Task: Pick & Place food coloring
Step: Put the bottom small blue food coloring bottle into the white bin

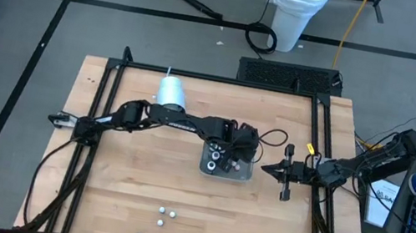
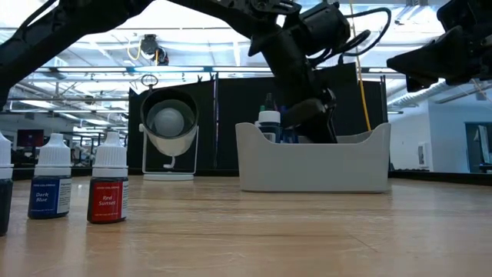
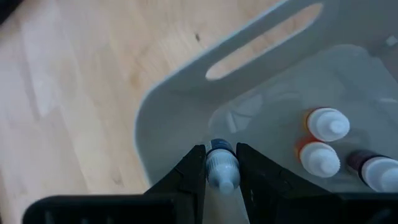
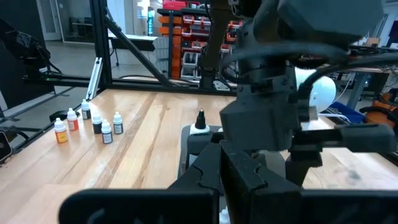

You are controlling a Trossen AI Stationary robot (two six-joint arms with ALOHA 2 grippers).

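Note:
My left gripper reaches down into the grey tray at the table's middle and is shut on a blue food coloring bottle. Three more bottles stand on the tray floor beside it. Several white-capped bottles stand on their bases near the table's near edge. Two of them, labelled blue and red, show in the low view. My right gripper hovers shut just right of the tray, holding nothing. My left gripper pinches the blue bottle between its two fingers, at the pale cap end. The fingers come from above, pointing down into the tray near its wall. The bottle stays upright with its dark blue body toward the tray floor; whether it rests there I cannot tell.
A big white cylinder lies on the far part of the table, left of the tray. A black frame rail runs along the table's sides. Bare wood lies between the tray and the bottles at the near edge.

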